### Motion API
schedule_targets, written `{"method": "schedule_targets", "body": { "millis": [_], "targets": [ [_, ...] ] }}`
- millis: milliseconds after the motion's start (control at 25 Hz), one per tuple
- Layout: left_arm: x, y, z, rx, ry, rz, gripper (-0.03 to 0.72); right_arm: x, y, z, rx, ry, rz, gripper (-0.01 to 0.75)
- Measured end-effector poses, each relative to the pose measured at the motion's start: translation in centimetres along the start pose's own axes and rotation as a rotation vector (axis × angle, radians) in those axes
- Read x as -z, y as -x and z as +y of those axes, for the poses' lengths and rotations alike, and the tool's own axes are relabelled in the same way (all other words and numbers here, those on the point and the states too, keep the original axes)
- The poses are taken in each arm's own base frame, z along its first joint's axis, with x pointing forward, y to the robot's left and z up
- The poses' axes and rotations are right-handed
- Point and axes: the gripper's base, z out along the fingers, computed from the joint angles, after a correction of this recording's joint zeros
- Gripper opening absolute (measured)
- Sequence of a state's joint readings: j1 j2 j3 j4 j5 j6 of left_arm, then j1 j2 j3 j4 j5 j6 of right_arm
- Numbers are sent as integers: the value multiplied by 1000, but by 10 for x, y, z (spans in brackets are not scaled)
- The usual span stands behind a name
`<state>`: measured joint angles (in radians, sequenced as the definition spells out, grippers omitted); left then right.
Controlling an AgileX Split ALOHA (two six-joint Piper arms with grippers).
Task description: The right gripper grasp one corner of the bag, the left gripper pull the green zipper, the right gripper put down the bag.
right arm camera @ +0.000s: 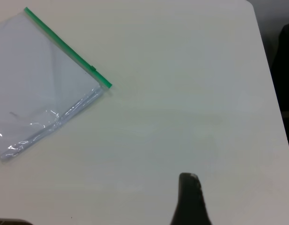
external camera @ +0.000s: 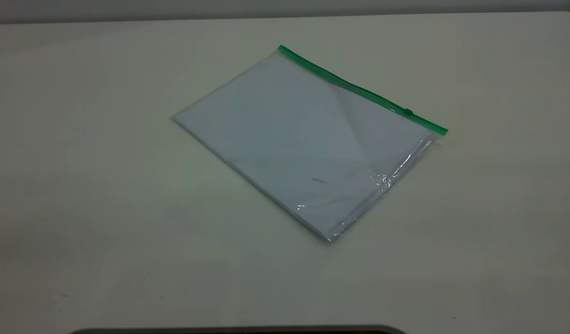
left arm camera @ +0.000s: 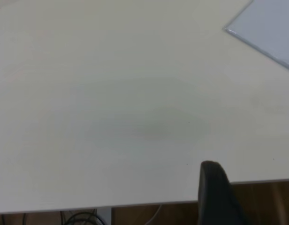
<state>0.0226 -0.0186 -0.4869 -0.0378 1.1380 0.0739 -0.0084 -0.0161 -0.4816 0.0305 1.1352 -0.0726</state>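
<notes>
Hovering over bare table (external camera: pixel 104 208) with both my arms held back, I've got the bag (external camera: pixel 294 144) lying flat out in the middle, well clear of either set of jaws. From my right wrist, one black fingertip of my right gripper (right arm camera: pixel 190 199) pokes into the shot above empty tabletop; the bag (right arm camera: pixel 43 84) sits well apart from it, off ahead and across to one side, nothing touching. I can see its green zipper (right arm camera: pixel 67 47) running straight along one long edge, the little slider tab (right arm camera: pixel 93 69) parked close to the corner nearest my right jaws. Clear plastic crinkles and glints along the short side by that corner, white paper showing through. My right jaws stand open, though with only one finger in sight. From my left wrist, my left gripper (left arm camera: pixel 217 192) shows a single dark fingertip near the table's near edge, and just one plain corner of the bag (left arm camera: pixel 269 28) peeks in far ahead, well apart from it. My left jaws' spread I cannot tell. On the outside camera, the zipper (external camera: pixel 359 88) edges the bag's far long side.
</notes>
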Motion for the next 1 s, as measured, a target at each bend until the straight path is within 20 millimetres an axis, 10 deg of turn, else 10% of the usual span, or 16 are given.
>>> {"method": "schedule_targets", "body": {
  "millis": [240, 480, 1000],
  "targets": [
    [1, 11, 2, 6, 17, 6, 442, 3, 3, 0, -13, 0, -18, 589],
    [-7, 73, 7, 4, 24, 22, 445, -2, 41, 0, -61, 28, 21, 589],
    [-129, 168, 8, 84, -78, 152, 499, -134, 93, -1, -123, 96, 313, 589]
  ]
}}
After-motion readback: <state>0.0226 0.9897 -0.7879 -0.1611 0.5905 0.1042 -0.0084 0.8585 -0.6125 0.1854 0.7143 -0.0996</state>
